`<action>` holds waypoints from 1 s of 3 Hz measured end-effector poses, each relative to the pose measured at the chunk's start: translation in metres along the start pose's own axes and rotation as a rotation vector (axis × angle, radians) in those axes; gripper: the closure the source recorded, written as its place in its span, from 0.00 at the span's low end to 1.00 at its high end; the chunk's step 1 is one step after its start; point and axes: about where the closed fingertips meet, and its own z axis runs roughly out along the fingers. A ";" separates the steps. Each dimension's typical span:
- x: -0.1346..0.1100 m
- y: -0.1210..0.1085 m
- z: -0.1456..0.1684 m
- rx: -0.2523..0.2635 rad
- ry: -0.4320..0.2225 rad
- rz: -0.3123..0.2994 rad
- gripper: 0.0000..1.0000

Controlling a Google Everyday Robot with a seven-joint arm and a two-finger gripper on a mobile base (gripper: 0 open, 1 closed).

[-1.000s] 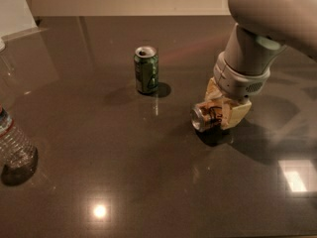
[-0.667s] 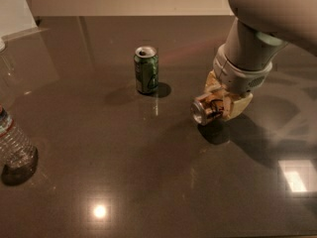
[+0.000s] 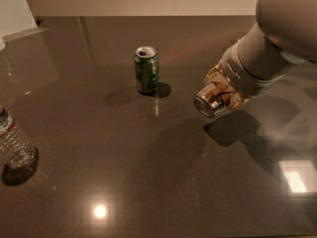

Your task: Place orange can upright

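The orange can [image 3: 212, 99] is held in my gripper [image 3: 222, 90] at the right of the view. It is lifted off the dark table [image 3: 124, 172] and tilted, its silver end facing the lower left. The gripper's pale fingers are closed around the can's coppery body, most of which is hidden. The can's shadow lies on the table below and to the right of it. My grey arm reaches in from the upper right corner.
A green can [image 3: 146, 69] stands upright in the middle back of the table, left of the gripper. A clear plastic water bottle [image 3: 12, 138] stands at the left edge. Light glares reflect on the table at the front and right.
The gripper has lifted the orange can off the table and raised it, tilting its silver end toward the lower left. The green can and the bottle have not moved.
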 end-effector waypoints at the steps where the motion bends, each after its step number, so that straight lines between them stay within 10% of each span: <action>1: 0.003 -0.006 -0.005 0.137 0.022 -0.100 1.00; 3: 0.010 -0.028 -0.011 0.222 0.064 -0.184 1.00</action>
